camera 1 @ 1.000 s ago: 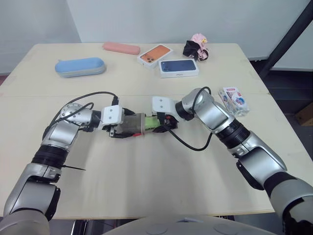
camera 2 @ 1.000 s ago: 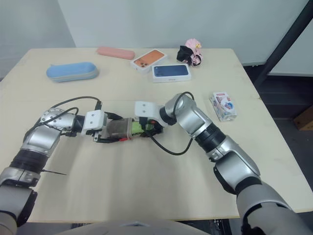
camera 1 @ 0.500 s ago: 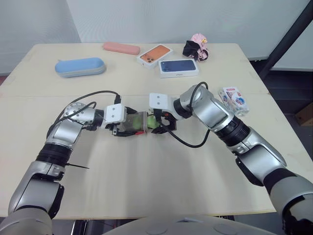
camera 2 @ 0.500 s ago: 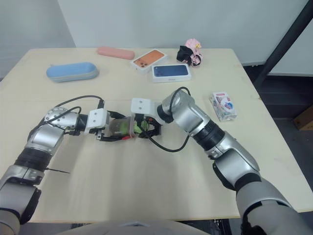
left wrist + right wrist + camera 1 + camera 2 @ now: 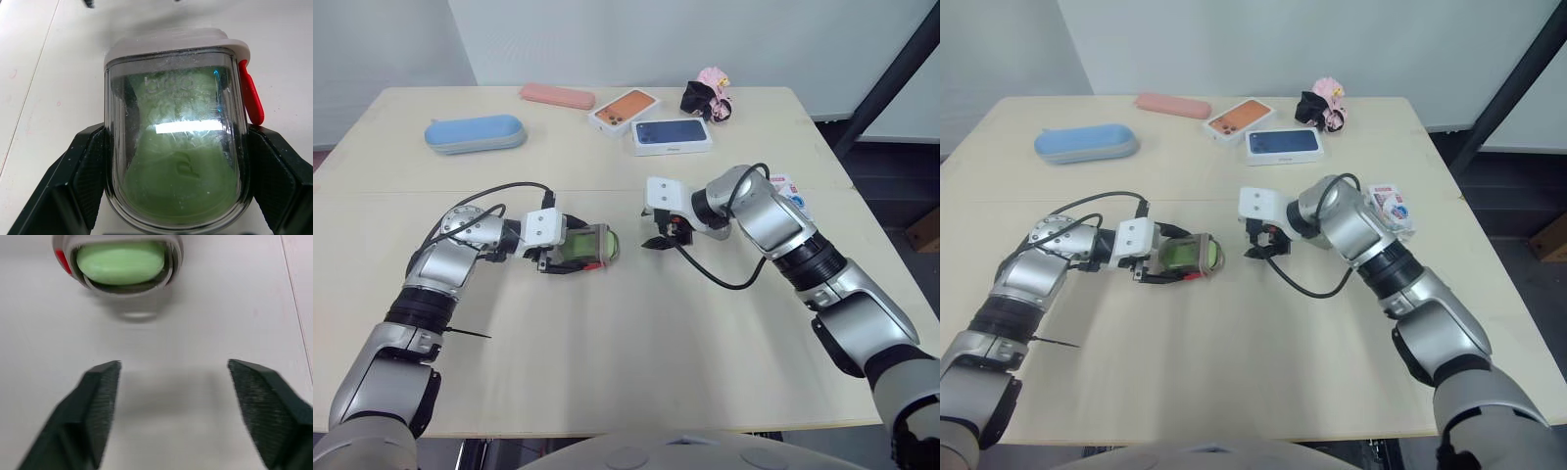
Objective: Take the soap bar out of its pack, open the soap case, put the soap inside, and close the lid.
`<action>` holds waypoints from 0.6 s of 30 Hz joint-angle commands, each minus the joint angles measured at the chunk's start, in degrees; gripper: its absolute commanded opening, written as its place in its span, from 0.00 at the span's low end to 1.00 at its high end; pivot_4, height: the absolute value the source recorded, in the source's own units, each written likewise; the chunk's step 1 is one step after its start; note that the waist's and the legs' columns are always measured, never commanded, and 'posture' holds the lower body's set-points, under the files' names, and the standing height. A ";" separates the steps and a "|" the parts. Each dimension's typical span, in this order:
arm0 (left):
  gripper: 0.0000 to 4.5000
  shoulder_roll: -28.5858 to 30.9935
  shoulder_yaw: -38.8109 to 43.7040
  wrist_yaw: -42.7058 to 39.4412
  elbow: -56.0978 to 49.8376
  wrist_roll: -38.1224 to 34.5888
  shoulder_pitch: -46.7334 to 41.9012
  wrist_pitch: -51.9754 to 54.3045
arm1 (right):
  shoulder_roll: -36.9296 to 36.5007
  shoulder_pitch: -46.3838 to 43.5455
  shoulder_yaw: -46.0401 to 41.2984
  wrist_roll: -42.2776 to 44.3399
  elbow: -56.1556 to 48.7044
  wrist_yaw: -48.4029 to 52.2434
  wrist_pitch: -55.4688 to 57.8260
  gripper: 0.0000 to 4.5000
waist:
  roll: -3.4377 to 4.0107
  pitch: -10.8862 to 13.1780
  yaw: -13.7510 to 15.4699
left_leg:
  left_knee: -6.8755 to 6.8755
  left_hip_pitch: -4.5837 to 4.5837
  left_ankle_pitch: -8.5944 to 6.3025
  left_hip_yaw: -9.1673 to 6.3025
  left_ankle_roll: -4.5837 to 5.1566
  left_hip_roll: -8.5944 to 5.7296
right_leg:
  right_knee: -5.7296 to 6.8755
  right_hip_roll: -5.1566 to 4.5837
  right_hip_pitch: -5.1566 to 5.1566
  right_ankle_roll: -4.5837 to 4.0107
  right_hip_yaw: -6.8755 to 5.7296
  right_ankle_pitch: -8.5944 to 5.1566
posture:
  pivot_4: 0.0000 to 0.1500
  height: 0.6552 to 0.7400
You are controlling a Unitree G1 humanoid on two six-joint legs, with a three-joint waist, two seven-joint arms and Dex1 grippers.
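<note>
Ahead of our right tool (image 5: 172, 371), now backed off and spread, the soap (image 5: 120, 262) sits inside the case (image 5: 591, 244) — pinched by our left tool (image 5: 178, 196) — so we judge only the lid is left to close.

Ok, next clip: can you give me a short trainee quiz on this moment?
1. True or false: the right gripper is shut on the soap.
2. What does the left gripper grip?
A. the soap case
B. the blue pouch
C. a phone box
3. Fill in: the soap pack lies on the table next to the robot's ___ arm.

Key:
1. False. Its fingers are spread apart with nothing between them, and the soap sits inside the case.
2. A
3. right
</note>
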 commanded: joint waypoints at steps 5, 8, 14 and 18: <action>0.77 0.27 0.97 -0.08 -2.65 -1.75 -0.32 0.96 | 0.45 6.03 -2.29 1.42 -2.36 -0.69 -9.39 0.21 | 0.00 0.00 0.24 | 0.01 -0.06 0.00 0.00 0.00 0.00 | -0.03 -0.01 -0.01 0.00 0.02 0.00 | 1.00 1.00; 0.77 0.01 1.13 0.41 -1.85 -1.57 -1.04 0.86 | 1.71 6.93 -2.11 1.62 -3.94 -1.27 -8.78 0.01 | 0.00 0.00 0.08 | 0.01 -0.05 0.00 0.00 0.00 0.00 | -0.04 0.00 0.00 0.00 0.04 0.00 | 1.00 1.00; 0.77 -0.12 1.46 0.54 -0.41 -1.51 -2.68 0.96 | 3.86 5.98 -2.10 1.22 -3.55 -2.35 -8.73 0.01 | 0.00 0.00 0.16 | 0.01 -0.04 0.00 -0.01 0.00 0.00 | -0.04 -0.01 0.00 0.00 -0.02 0.00 | 1.00 1.00; 0.77 -0.05 1.35 0.49 0.00 -1.40 -2.98 0.68 | 4.63 4.64 -1.73 0.75 -2.55 -2.18 -9.46 0.01 | 0.00 0.00 0.07 | 0.01 -0.03 0.00 0.00 0.00 -0.01 | -0.04 -0.01 0.00 0.00 0.00 0.00 | 1.00 1.00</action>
